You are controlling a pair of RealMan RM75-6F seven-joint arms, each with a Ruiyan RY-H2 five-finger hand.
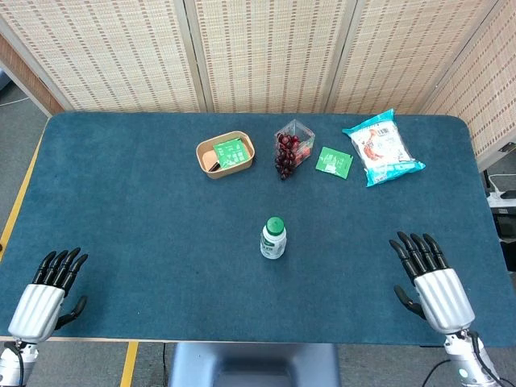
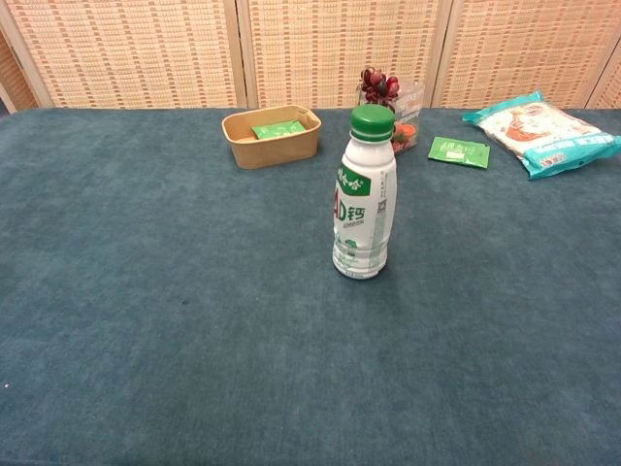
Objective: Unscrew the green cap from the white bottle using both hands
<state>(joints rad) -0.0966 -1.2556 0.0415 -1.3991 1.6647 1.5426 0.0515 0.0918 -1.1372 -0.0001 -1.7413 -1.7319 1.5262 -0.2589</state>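
Observation:
The white bottle [image 1: 273, 241] [image 2: 364, 209] stands upright near the middle of the blue table, its green cap [image 1: 275, 224] [image 2: 373, 121] on top. My left hand [image 1: 50, 291] hovers over the table's near left corner, fingers spread and holding nothing. Far to the bottle's right, at the near right edge, my right hand [image 1: 429, 284] hovers with fingers apart and nothing in it. Both hands are well away from the bottle. The chest view shows neither hand.
At the back of the table stand a brown paper bowl [image 1: 225, 155] [image 2: 272, 136] with a green packet inside, a clear box of dark grapes [image 1: 291, 148] [image 2: 388, 95], a flat green packet [image 1: 334, 162] [image 2: 459, 152] and a blue snack bag [image 1: 382, 147] [image 2: 540, 120].

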